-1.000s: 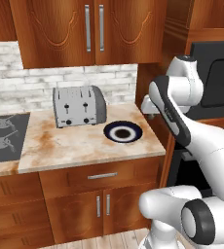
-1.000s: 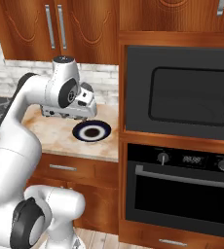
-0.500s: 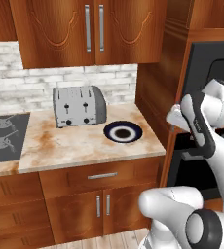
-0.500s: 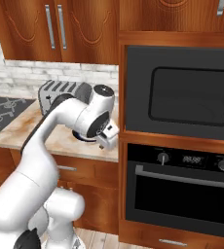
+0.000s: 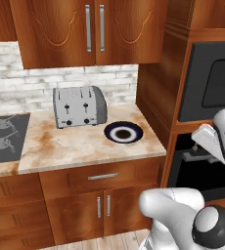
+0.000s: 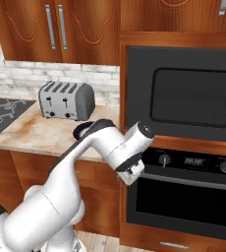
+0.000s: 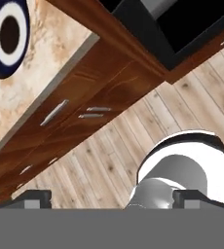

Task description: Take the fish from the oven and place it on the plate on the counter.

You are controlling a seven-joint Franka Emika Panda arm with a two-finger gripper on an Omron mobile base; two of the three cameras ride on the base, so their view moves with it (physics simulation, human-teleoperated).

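From the right, my gripper [image 6: 130,176] hangs at the oven's [image 6: 183,197] handle [image 6: 193,181], door shut. From the hand, finger tips [image 7: 36,198] sit far apart, nothing between, plate [image 7: 7,36] up left on the counter [image 7: 31,82]. Fish: can't tell where. From the left, a toaster [image 5: 79,106] stands beside the plate.

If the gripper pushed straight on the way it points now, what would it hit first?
Probably the wooden floor. The hand view looks down along the gripper past the cabinet front, with nothing between; depth is unclear.
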